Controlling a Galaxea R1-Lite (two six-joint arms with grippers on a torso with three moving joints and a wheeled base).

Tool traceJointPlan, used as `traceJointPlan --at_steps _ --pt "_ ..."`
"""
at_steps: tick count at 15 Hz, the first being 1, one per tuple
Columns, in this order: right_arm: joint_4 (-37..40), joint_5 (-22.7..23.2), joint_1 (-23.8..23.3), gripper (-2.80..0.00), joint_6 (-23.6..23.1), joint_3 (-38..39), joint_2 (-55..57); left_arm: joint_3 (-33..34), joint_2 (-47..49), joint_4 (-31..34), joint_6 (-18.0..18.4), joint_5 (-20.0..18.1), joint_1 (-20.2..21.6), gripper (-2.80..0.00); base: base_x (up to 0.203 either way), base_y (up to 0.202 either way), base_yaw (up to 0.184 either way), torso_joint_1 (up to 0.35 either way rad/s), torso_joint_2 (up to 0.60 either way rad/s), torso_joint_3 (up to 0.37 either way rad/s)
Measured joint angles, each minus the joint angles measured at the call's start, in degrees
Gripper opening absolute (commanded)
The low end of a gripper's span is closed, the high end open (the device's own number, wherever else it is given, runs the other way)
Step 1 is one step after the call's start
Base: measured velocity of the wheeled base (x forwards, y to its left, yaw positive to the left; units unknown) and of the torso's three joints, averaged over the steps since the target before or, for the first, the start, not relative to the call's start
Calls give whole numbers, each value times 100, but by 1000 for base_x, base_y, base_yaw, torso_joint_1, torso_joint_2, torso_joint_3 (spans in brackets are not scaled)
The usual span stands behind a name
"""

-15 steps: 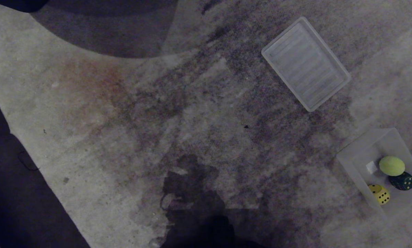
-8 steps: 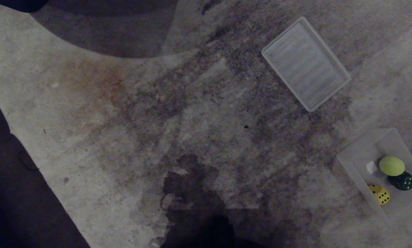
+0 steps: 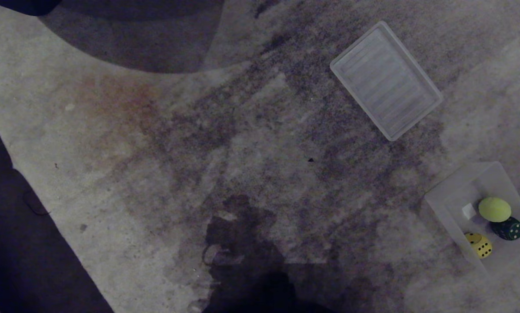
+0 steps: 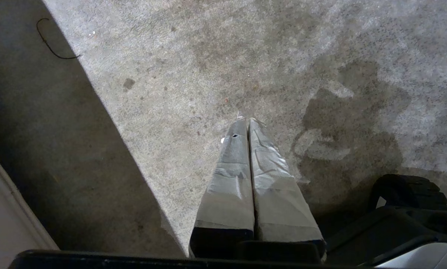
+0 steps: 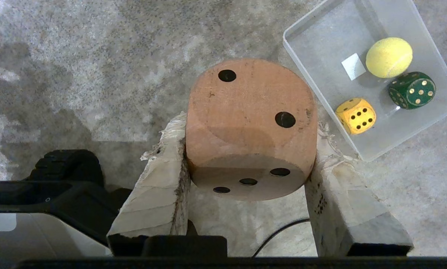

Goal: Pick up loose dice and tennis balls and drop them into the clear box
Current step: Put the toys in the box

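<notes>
We are holding the beige die clamped between the fingers of our right hand, above the floor beside the clear box. We are judging this as the carrying step; next we are needing to bring it over the box and let go. Our left hand is hanging closed and empty
</notes>
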Motion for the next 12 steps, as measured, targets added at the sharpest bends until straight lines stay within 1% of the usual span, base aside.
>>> traceJointPlan --at_steps 5,6,8,12 --pt "4 -6 2 -280 11 0 0 0 0 0 -7 -2 -2 -280 0 0 0 0 0 0" --pt "3 -5 2 -280 11 0 2 0 0 5 -9 1 -2 -280 1 0 -73 2 -2 6" --pt "11 -6 2 -280 11 0 5 0 0 0 -6 0 -2 -280 4 7 -130 6 3 6" --pt "4 -6 2 -280 16 0 5 0 0 0 -24 6 -2 -280 3 9 -165 3 3 3"
